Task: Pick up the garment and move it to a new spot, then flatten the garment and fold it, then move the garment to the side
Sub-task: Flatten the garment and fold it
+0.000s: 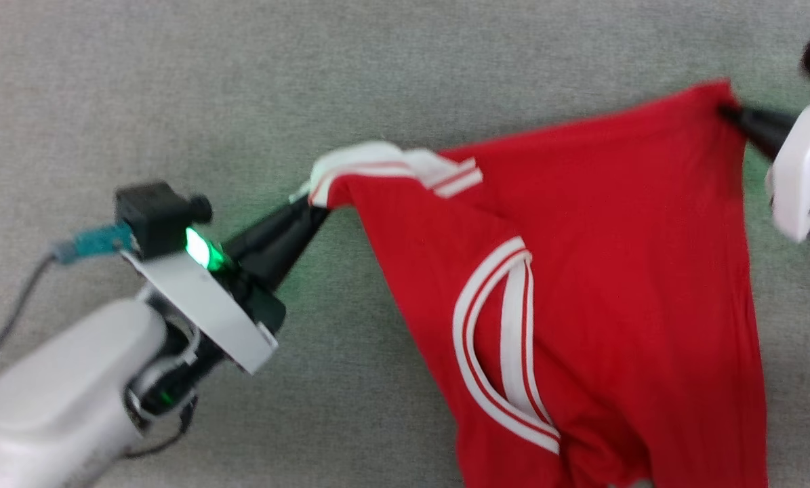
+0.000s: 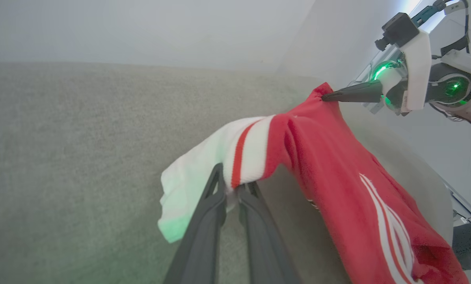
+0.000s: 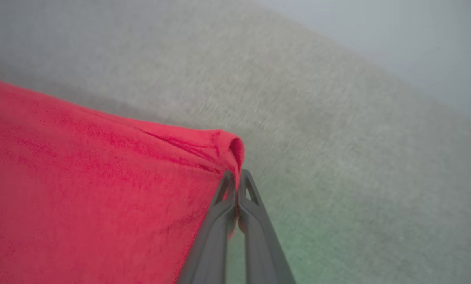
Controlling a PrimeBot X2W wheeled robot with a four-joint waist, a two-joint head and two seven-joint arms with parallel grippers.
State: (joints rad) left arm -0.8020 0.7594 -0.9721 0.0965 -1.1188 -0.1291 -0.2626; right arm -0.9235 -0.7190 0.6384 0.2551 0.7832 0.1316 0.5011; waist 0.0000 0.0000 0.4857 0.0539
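Note:
The garment (image 1: 601, 271) is a red top with white, red-striped trim, hanging stretched between my two grippers above the grey surface. My left gripper (image 1: 316, 207) is shut on its white striped sleeve cuff at the left. In the left wrist view the left gripper (image 2: 233, 187) pinches the white cuff of the garment (image 2: 337, 177), and my right gripper (image 2: 325, 96) holds the far red corner. My right gripper (image 1: 729, 112) is shut on the red corner at the upper right. In the right wrist view the right gripper (image 3: 235, 181) pinches the garment (image 3: 101, 177) at its bunched edge.
A grey carpet-like surface (image 1: 174, 81) spreads under everything. A pale wall (image 2: 140, 27) rises beyond it. A cable (image 1: 18, 305) trails from my left wrist at the left edge.

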